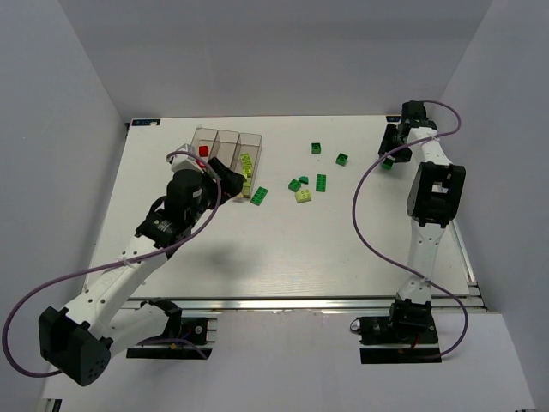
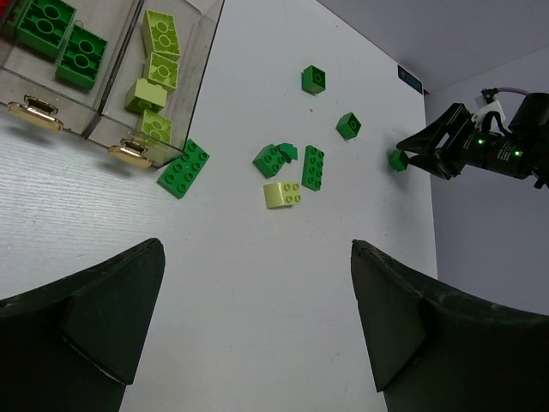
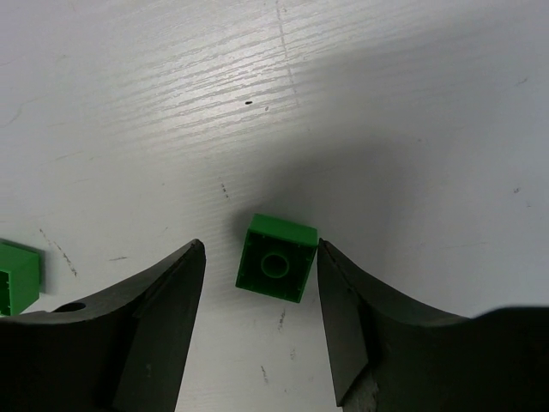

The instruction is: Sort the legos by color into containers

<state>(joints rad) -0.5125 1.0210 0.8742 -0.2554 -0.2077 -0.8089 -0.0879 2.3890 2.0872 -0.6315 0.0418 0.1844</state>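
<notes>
Three joined clear bins (image 1: 227, 146) stand at the back left. In the left wrist view the middle bin holds dark green bricks (image 2: 53, 36) and the right bin pale yellow-green bricks (image 2: 159, 69). A red brick (image 1: 203, 150) lies in the left bin. My left gripper (image 2: 257, 247) is open and empty, just in front of the bins (image 1: 230, 182). My right gripper (image 3: 260, 247) is open at the far right (image 1: 390, 157), low over the table. A small dark green brick (image 3: 276, 262) lies between its fingers, against the right finger, with a gap to the left one.
Loose bricks lie mid-table: a long dark green one (image 2: 183, 168) beside the bins, several more dark green ones (image 2: 313, 166) (image 2: 315, 79) (image 2: 348, 125), and a pale yellow-green one (image 2: 283, 195). Another green brick (image 3: 17, 276) lies left of my right gripper. Walls close in on the table.
</notes>
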